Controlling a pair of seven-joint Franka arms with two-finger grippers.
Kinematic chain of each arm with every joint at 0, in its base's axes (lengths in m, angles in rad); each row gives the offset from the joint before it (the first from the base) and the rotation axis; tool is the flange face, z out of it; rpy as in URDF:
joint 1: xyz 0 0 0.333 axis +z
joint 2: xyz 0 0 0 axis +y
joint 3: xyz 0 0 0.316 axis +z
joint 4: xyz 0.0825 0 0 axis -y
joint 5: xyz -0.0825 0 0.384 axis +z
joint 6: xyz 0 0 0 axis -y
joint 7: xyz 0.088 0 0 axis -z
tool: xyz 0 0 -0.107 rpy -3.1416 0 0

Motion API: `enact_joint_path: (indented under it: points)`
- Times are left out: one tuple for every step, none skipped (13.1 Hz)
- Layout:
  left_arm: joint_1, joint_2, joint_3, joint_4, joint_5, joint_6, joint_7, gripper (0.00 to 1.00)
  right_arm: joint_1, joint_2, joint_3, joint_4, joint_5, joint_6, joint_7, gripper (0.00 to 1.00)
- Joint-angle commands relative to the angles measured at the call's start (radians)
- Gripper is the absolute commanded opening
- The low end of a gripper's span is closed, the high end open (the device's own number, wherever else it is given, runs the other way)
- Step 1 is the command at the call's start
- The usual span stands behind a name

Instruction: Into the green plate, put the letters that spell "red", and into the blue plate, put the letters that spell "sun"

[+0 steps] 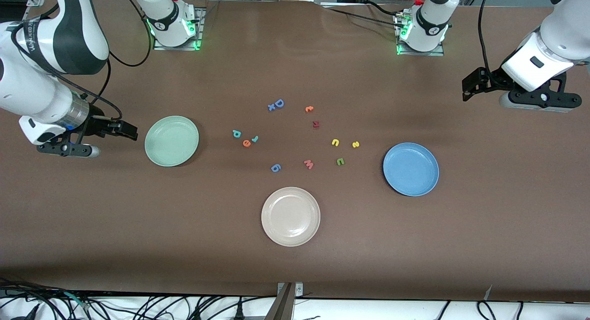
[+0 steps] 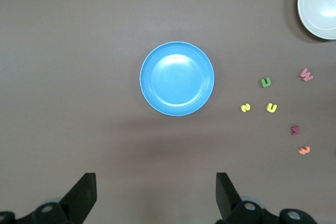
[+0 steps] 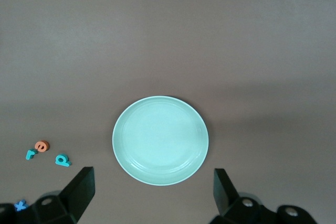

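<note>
The letters that spell "red", a teal "d" (image 1: 236, 133), an orange "e" (image 1: 246, 143) and a small teal "r" (image 1: 255, 138), lie together on the table beside the green plate (image 1: 154, 153), which holds nothing. The letters that spell "sun", a yellow "s" (image 1: 355, 145), a yellow arch (image 1: 335, 142) and an olive arch (image 1: 340, 161), lie near the equally bare blue plate (image 1: 392, 177). Nothing looks sorted yet: the right gripper (image 1: 125, 129) waits beside the green plate, the left gripper (image 1: 472, 86) over bare table at its own end, both with fingers spread and holding nothing.

Mint-green plate (image 1: 171, 140), blue plate (image 1: 410, 168)
</note>
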Motion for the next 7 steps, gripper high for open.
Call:
enact_joint_path:
  points:
    - [-0.004,-0.01,0.003,0.003,0.003,-0.017,-0.006,1.0,0.002,0.006,-0.007,0.015,0.022,-0.012,-0.016,1.0]
    - [-0.004,-0.01,0.003,0.003,0.002,-0.017,-0.006,1.0,0.002,0.006,-0.007,0.017,0.022,-0.012,-0.018,1.0]
    - [-0.004,-0.01,0.004,0.003,0.002,-0.017,-0.006,1.0,0.002,0.006,-0.007,0.017,0.021,-0.012,-0.018,1.0]
    - [-0.004,-0.01,0.004,0.003,0.002,-0.019,-0.006,1.0,0.002,0.006,-0.007,0.017,0.021,-0.012,-0.019,1.0]
    - [-0.004,-0.01,0.004,0.003,0.002,-0.019,-0.006,1.0,0.001,0.006,-0.007,0.017,0.021,-0.012,-0.018,1.0]
    - [-0.004,-0.011,0.004,0.002,0.002,-0.019,-0.006,1.0,0.001,0.006,-0.009,0.017,0.021,-0.012,-0.019,1.0]
    - [-0.004,-0.011,0.004,0.003,0.002,-0.025,-0.006,1.0,-0.001,0.006,-0.009,0.017,0.021,-0.012,-0.019,1.0]
